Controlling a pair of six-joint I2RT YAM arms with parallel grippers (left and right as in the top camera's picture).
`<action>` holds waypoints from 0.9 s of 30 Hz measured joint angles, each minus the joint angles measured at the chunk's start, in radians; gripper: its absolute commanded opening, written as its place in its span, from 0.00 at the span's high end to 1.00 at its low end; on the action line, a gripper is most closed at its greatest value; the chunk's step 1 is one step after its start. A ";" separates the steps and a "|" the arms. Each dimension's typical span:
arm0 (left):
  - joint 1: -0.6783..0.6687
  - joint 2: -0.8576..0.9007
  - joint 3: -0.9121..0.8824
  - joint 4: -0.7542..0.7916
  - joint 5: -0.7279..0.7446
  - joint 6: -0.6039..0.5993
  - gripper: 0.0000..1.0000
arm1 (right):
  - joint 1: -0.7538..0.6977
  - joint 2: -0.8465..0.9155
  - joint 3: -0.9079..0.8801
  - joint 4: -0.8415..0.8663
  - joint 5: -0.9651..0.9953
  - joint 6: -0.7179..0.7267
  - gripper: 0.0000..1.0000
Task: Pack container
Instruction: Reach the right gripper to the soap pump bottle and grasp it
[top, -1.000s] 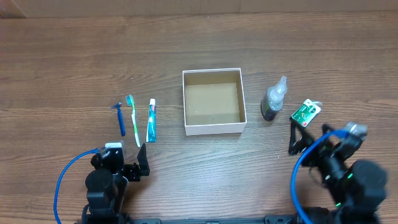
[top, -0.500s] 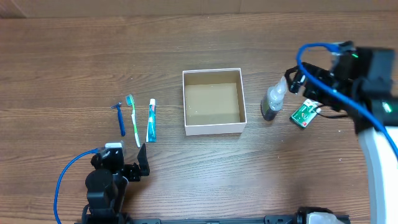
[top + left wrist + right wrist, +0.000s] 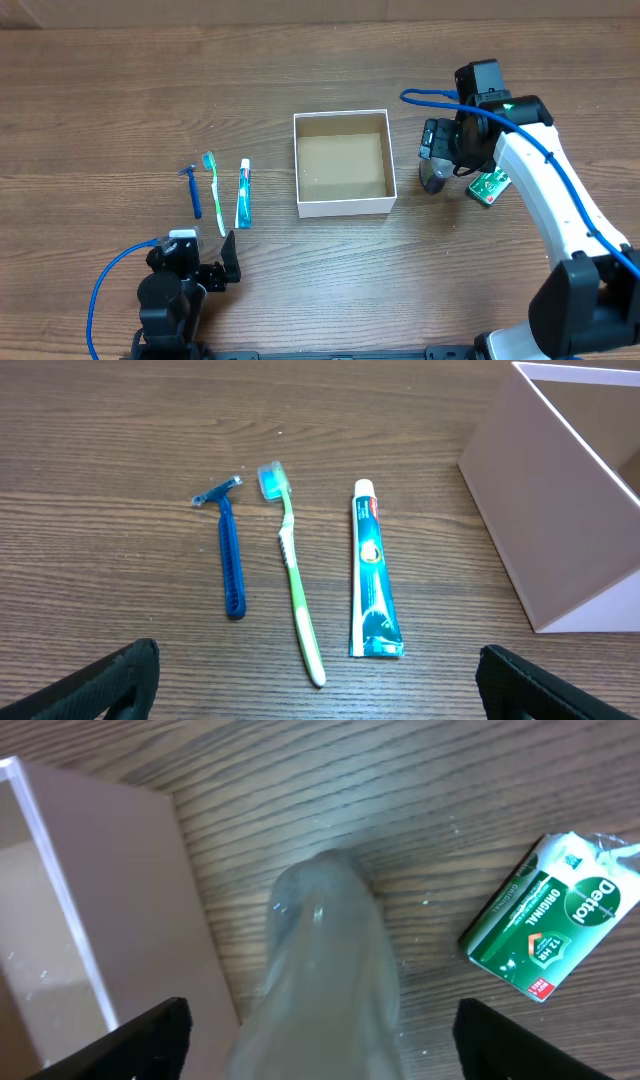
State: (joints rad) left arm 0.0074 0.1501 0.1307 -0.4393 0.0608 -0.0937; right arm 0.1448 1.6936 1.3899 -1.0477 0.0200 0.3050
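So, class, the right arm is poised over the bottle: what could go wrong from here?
1. The right gripper has its jaws open astride the upright bottle; an off-centre close could tip it.
2. The bottle stands near the container wall, so one jaw might catch and shove the container.
3. The Dettol packet lies close on the other side and may get knocked.

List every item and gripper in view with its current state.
container: open-topped, empty.
bottle: upright, between the right gripper's fingers, not clamped.
soap packet: lying flat, outside the container.
razor: lying flat, untouched.
toothbrush: lying flat, untouched.
toothpaste: lying flat, cap on.
left gripper: open, holding nothing.
right gripper: open, straddling the bottle.
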 measured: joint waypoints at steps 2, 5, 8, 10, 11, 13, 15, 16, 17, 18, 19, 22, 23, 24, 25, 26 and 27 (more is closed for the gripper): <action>0.000 0.000 0.000 0.000 0.000 0.000 0.00 | 0.000 0.033 0.000 0.016 0.010 0.007 0.31; 0.000 0.000 0.000 0.000 0.000 0.000 0.00 | 0.000 0.058 0.000 0.035 0.014 0.011 0.47; 0.000 0.000 0.000 0.000 0.000 0.000 0.00 | 0.000 0.059 0.000 0.042 0.015 0.005 0.67; 0.000 0.000 0.000 0.000 0.000 0.000 0.00 | -0.001 0.056 0.003 0.040 0.028 0.009 0.69; 0.000 0.000 0.000 -0.001 0.000 0.000 0.00 | -0.001 0.055 0.003 0.037 0.029 0.008 0.69; 0.000 0.000 0.000 0.000 0.000 0.000 0.00 | -0.001 0.051 0.003 0.032 0.029 0.009 0.69; 0.000 0.000 0.000 0.000 0.000 0.000 0.00 | -0.001 0.032 0.003 0.007 0.029 0.009 0.69; 0.000 0.000 0.000 0.000 0.000 0.000 0.00 | -0.001 0.009 0.003 -0.016 0.029 0.009 0.69; 0.000 0.000 0.000 0.000 0.000 0.000 0.00 | -0.001 -0.014 0.008 -0.042 0.028 0.010 0.70; 0.000 0.000 0.000 0.000 0.000 0.000 0.00 | -0.001 -0.039 0.025 -0.079 0.028 0.009 0.71; 0.000 0.000 0.000 0.000 0.000 0.000 0.00 | -0.001 -0.067 0.050 -0.112 0.029 0.009 0.73; 0.000 0.000 0.000 0.000 0.000 0.000 0.00 | 0.005 -0.151 0.156 -0.193 0.029 0.009 0.73; 0.000 0.000 0.000 0.000 0.000 0.000 0.00 | 0.016 -0.198 0.200 -0.203 0.030 0.009 0.73; 0.000 0.000 0.000 0.000 0.000 0.000 0.00 | 0.037 -0.232 0.218 -0.203 0.035 0.009 0.73; 0.000 0.000 0.000 0.000 0.000 0.000 0.00 | 0.059 -0.251 0.224 -0.204 0.039 0.009 0.73; 0.000 0.000 0.000 0.000 0.000 0.000 0.00 | 0.095 -0.270 0.229 -0.203 0.040 0.009 0.73; 0.000 0.000 0.000 0.000 0.000 0.000 0.00 | 0.140 -0.281 0.232 -0.201 0.036 0.009 0.73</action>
State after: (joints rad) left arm 0.0074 0.1501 0.1307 -0.4393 0.0608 -0.0937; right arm 0.2844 1.4124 1.6215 -1.2488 0.0563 0.3141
